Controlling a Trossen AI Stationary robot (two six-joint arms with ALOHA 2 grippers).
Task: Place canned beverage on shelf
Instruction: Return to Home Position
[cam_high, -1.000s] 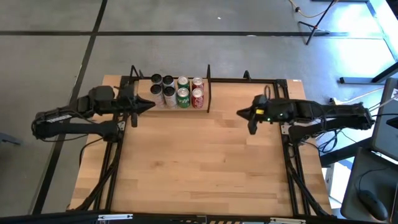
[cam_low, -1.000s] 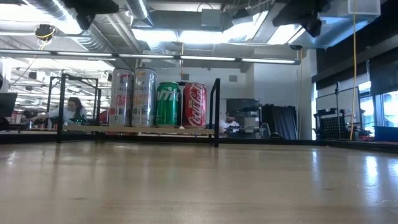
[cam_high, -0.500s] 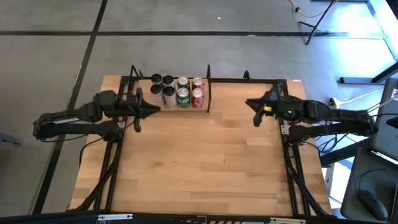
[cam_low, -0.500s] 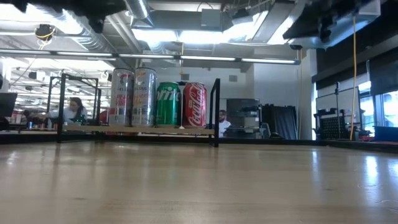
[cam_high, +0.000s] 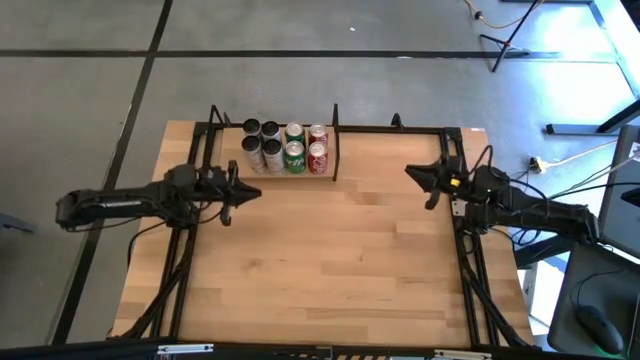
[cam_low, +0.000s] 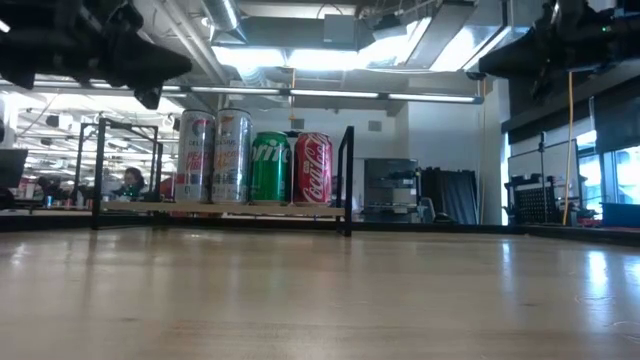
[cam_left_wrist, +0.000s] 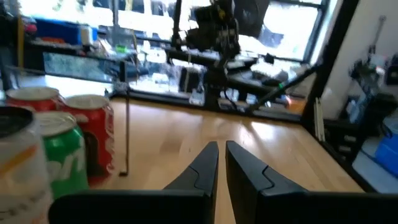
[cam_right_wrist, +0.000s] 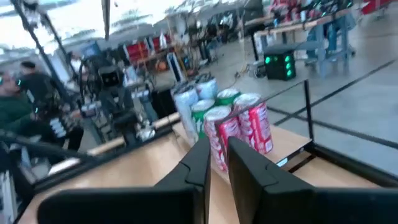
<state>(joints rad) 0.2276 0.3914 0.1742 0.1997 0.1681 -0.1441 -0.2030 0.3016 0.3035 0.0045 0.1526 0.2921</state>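
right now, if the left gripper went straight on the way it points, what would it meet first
Nothing near: the left gripper points across bare table, passing beside the cans on the shelf. First in line looks to be the right gripper opposite, though relative height is unclear.

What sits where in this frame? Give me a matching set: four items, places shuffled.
Things:
1. red cans
2. green cans
3. left gripper
4. right gripper

Places:
A. above the table's right side, well clear of the shelf
B. on the shelf, between the red cans and the silver-topped cans
C. above the table, just in front of the shelf's left half
D. at the shelf's right end, next to the black post

Pairs: 1-D, 2-B, 3-C, 4-A
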